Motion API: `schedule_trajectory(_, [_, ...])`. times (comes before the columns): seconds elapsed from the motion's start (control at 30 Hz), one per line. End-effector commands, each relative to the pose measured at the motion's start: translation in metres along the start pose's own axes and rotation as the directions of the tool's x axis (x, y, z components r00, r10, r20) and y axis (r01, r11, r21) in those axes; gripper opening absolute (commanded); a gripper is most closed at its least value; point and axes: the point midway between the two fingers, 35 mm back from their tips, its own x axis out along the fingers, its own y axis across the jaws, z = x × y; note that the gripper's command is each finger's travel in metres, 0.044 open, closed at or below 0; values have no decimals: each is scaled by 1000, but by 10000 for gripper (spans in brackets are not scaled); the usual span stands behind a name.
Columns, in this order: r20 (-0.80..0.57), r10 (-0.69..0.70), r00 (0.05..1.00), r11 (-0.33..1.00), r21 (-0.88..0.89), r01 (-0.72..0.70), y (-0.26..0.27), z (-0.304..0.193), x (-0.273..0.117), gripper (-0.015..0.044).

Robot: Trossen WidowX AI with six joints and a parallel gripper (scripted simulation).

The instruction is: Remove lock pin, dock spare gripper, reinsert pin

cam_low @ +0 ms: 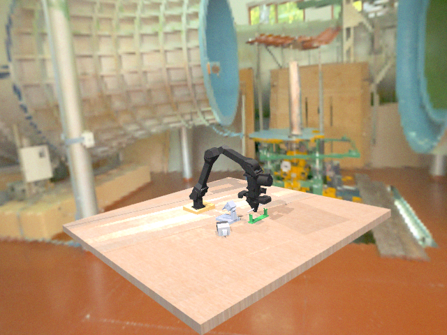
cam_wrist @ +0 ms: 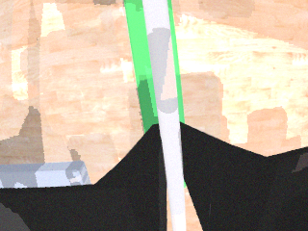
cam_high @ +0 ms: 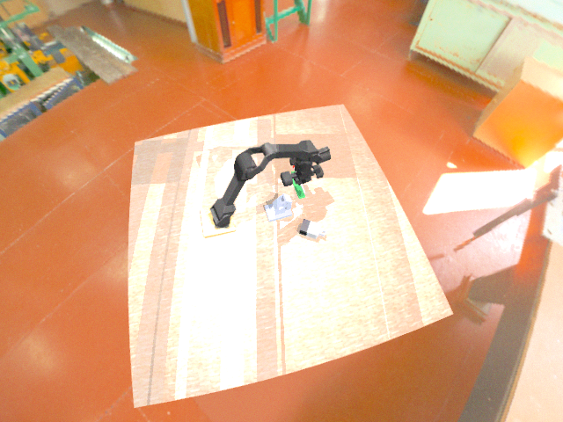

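Note:
My gripper [cam_high: 298, 183] [cam_low: 255, 209] [cam_wrist: 166, 130] points down and is shut on the lock pin [cam_wrist: 170, 154], a pale, smooth rod that runs lengthwise through the wrist view. The pin is held above the green cradle [cam_high: 300, 191] [cam_low: 259, 218] [cam_wrist: 137, 38], which has an upright post at each end. The blue-grey mount [cam_high: 275, 213] [cam_low: 228, 217] stands between the cradle and the arm's base, its tilted socket on top; whether anything is in the socket is too small to tell. The spare gripper [cam_high: 311, 229] [cam_low: 223, 229], pale with a dark end, lies on the table beside the mount.
The arm's base stands on a yellow plate [cam_high: 219, 234] [cam_low: 187, 209] on the wooden table [cam_high: 318, 309] [cam_low: 173, 273]. A pale blue-grey part, likely of the mount, shows at the left in the wrist view. Patchy light and shadows lie across the table.

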Motion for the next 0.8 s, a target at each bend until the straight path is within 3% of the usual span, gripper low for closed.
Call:
schedule_trajectory(0.0, [-1, 3, 1000, 1000, -4, -3, 1, -1, 7, 0])
schedule_trajectory(0.77, [0, -1, 1000, 1000, -4, 1, 0, -3, 32, 0])
